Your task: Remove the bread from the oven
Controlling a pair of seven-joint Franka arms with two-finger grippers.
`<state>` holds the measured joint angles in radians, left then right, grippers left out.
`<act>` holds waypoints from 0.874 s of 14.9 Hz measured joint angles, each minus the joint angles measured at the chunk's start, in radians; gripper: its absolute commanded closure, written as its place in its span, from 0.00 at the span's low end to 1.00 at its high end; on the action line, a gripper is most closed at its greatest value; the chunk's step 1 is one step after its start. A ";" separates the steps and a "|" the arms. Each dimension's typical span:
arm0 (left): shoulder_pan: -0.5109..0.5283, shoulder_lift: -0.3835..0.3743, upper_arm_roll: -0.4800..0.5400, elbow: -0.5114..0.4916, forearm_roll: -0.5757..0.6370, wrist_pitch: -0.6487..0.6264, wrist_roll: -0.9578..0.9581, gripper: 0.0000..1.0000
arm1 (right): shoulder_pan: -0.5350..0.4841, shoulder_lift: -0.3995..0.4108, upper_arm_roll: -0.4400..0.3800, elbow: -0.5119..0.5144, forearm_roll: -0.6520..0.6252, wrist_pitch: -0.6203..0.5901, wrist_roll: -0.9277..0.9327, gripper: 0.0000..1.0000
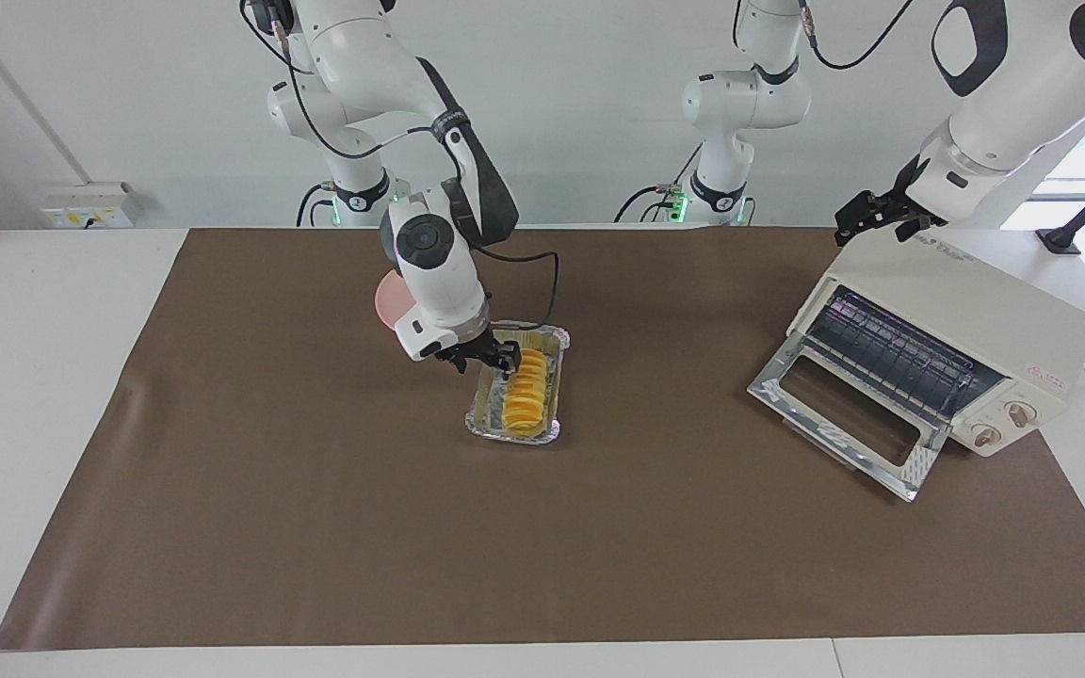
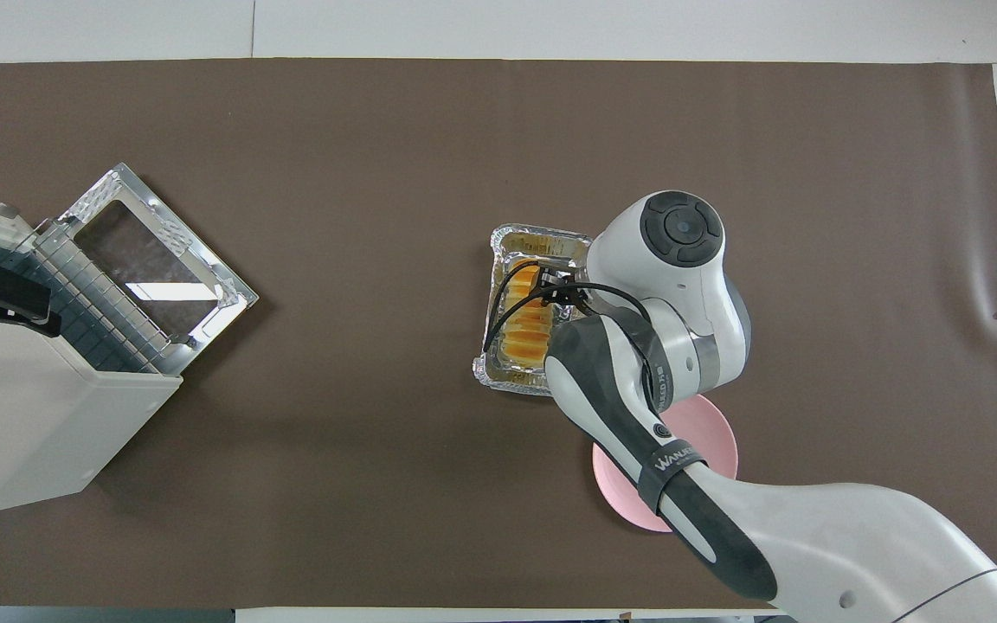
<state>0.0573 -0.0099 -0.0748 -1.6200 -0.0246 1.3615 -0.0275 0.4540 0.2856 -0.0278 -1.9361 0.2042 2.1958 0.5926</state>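
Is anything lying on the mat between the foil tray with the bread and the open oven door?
Nothing: between the foil tray and the oven door there is only bare brown mat, seen in both views.

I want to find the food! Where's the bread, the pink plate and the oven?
bread [image 1: 526, 392], facing view, middle ridges.
pink plate [image 2: 715, 437], overhead view, bare rim.
oven [image 1: 995, 306], facing view, cream top panel.

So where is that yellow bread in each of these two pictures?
Facing view: the bread lies in the foil tray near the picture's middle, with the right end effector at the tray.
Overhead view: the bread lies in the same foil tray, just right of centre, partly under the right arm.
Shared landmark: the pink plate beside the tray, nearer the robots.
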 measured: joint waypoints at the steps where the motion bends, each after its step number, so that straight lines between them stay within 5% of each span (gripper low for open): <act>1: 0.092 0.001 -0.094 -0.001 0.004 0.009 0.000 0.00 | -0.003 -0.008 0.000 -0.014 0.011 0.003 -0.002 0.24; 5: 0.182 0.012 -0.179 0.000 0.036 0.036 0.011 0.00 | -0.001 -0.013 0.003 -0.047 0.028 0.027 -0.006 0.37; 6: 0.171 0.019 -0.167 0.003 0.036 0.039 0.012 0.00 | 0.000 -0.013 0.004 -0.052 0.028 0.033 -0.006 0.50; 8: 0.099 0.028 -0.094 0.007 0.037 0.040 0.014 0.00 | 0.002 -0.013 0.005 -0.069 0.028 0.060 -0.006 0.93; 9: 0.054 0.029 -0.055 0.007 0.037 0.040 0.014 0.00 | 0.002 -0.013 0.005 -0.074 0.028 0.066 -0.006 1.00; 13: -0.063 0.030 0.028 0.007 0.043 0.039 0.014 0.00 | 0.002 -0.014 0.005 -0.077 0.028 0.080 -0.019 1.00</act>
<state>-0.0059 0.0196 -0.0463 -1.6134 0.0186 1.4009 -0.0134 0.4562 0.2715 -0.0228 -2.0135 0.2322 2.2756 0.5738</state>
